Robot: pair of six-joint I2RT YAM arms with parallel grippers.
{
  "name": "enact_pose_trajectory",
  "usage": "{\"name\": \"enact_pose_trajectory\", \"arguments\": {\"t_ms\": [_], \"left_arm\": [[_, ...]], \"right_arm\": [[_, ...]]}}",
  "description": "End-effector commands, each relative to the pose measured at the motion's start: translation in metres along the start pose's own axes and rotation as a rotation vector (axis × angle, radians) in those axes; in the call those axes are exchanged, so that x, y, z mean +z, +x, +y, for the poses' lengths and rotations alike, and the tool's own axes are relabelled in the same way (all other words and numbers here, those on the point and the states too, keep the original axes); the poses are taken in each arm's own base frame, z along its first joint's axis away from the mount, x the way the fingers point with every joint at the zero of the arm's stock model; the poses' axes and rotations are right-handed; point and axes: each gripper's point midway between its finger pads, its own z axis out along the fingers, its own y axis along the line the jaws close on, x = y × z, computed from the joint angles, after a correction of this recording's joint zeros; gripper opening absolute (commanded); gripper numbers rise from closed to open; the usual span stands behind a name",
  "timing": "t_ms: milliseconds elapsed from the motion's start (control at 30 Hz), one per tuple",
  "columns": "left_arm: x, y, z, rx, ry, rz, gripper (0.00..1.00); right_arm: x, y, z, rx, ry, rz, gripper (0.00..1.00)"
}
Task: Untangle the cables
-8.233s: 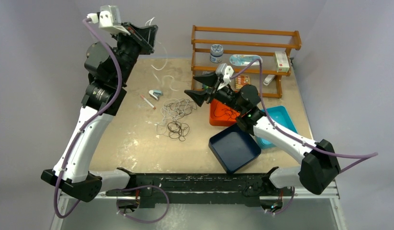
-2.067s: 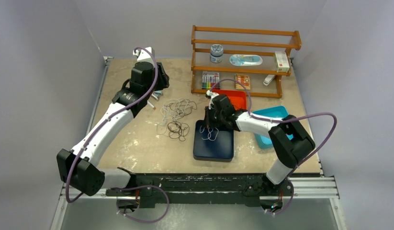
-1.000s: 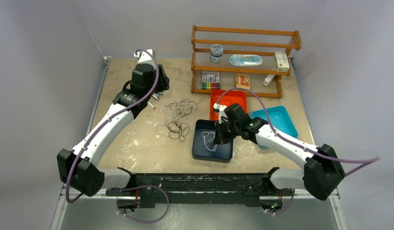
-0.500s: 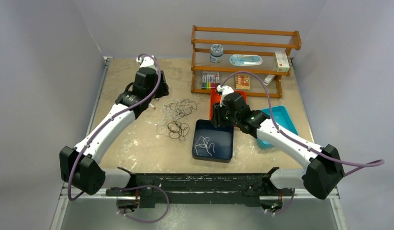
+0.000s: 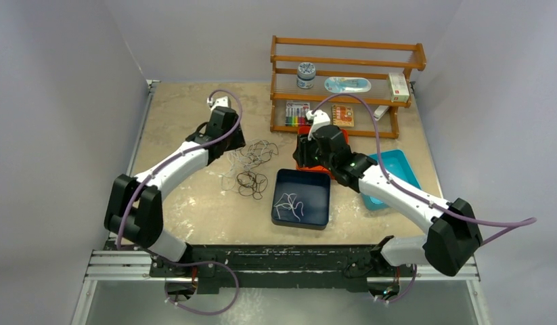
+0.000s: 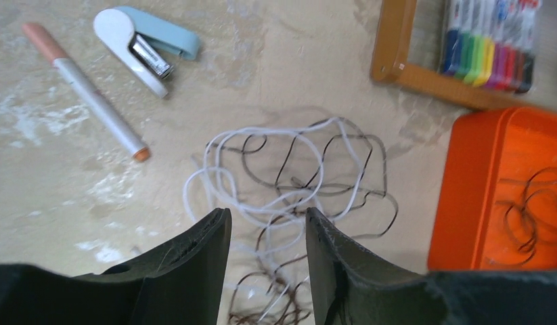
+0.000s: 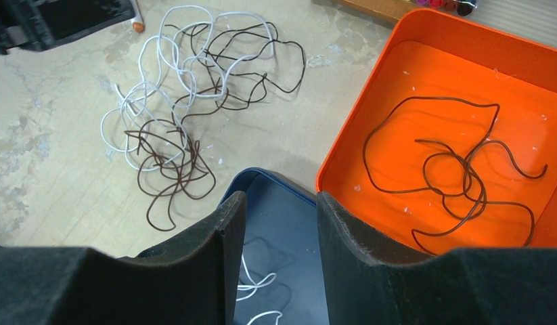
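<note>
A tangle of cables (image 5: 250,165), one white and the others dark brown, lies on the table left of the trays. My left gripper (image 6: 266,215) hovers open just above the tangle (image 6: 289,177), with nothing between its fingers. A loose white cable (image 5: 289,204) lies in the dark blue tray (image 5: 317,189). One dark cable (image 7: 451,179) rests in the orange tray (image 7: 370,122). My right gripper (image 7: 281,198) is open and empty, above the blue tray's far edge (image 7: 262,177) beside the orange tray. In the top view the right arm covers most of the orange tray (image 5: 306,167).
A blue-and-white stapler (image 6: 143,42) and a white pen (image 6: 86,91) lie on the table beyond the tangle. A wooden rack (image 5: 346,68) with a pack of markers (image 6: 492,40) stands at the back. A teal tray (image 5: 400,166) sits right of the orange one.
My right gripper opened and let the white cable drop into the dark blue tray, then pulled back toward the orange tray. My left arm came down over the tangle.
</note>
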Motion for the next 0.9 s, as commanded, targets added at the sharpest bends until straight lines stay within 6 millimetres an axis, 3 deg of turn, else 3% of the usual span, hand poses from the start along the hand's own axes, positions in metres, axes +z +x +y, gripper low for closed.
{"name": "enact_pose_trajectory", "arguments": {"t_ms": [0, 233, 467, 600, 867], "left_arm": [[0.021, -0.037, -0.024, -0.179, 0.058, -0.144, 0.44], [0.059, -0.041, -0.027, -0.375, -0.001, -0.177, 0.46], [0.080, -0.044, -0.036, -0.556, 0.014, -0.199, 0.54], [0.095, -0.040, -0.034, -0.622, -0.002, -0.189, 0.59], [0.119, -0.033, -0.030, -0.679, 0.000, -0.157, 0.60]], "right_arm": [[-0.002, -0.019, 0.002, -0.003, -0.011, -0.087, 0.46], [-0.004, -0.016, -0.003, -0.011, 0.009, -0.092, 0.45], [-0.005, -0.013, -0.014, -0.011, 0.038, -0.099, 0.45], [-0.004, -0.014, -0.018, -0.014, 0.048, -0.102, 0.45], [-0.004, -0.015, -0.025, -0.011, 0.063, -0.105, 0.45]]}}
